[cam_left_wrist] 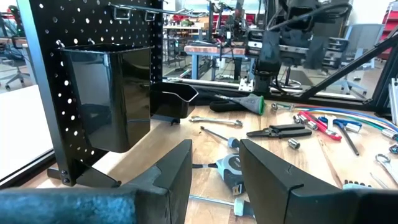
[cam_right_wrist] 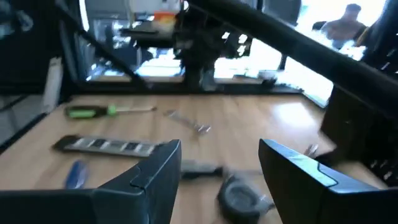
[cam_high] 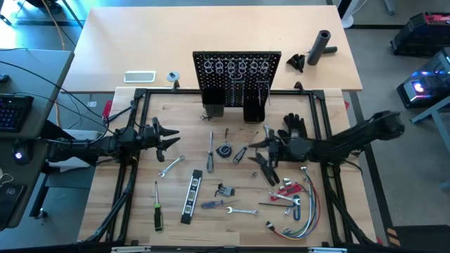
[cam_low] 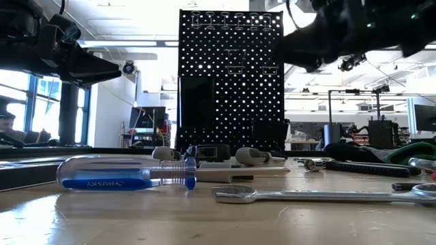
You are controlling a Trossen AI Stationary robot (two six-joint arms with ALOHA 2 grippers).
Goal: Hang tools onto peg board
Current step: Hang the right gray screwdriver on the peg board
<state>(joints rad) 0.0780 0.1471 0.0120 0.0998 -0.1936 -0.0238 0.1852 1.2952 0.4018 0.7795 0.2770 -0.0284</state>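
Observation:
The black peg board (cam_high: 235, 74) stands upright at the table's far middle, ring hooks along its top. The tools lie flat on the wood: green-handled screwdriver (cam_high: 157, 211), black-yellow level (cam_high: 191, 199), blue screwdriver (cam_low: 126, 173), silver wrenches (cam_high: 171, 166) (cam_low: 320, 195), black pliers (cam_high: 269, 172), red-handled tool (cam_high: 288, 190), round tape measure (cam_right_wrist: 239, 196). My left gripper (cam_high: 172, 137) hovers open at the left, pointing level toward the right. My right gripper (cam_high: 252, 152) hangs open above the middle of the table, pointing left, toward the tape measure, with nothing between its fingers.
A bundle of coloured wires (cam_high: 306, 218) lies at the near right and a black glove (cam_high: 294, 125) at the far right. Black bins (cam_left_wrist: 109, 93) hang on the board's lower front. The table's black frame (cam_high: 137, 140) borders the wood. A black cylinder (cam_high: 321, 46) lies beyond.

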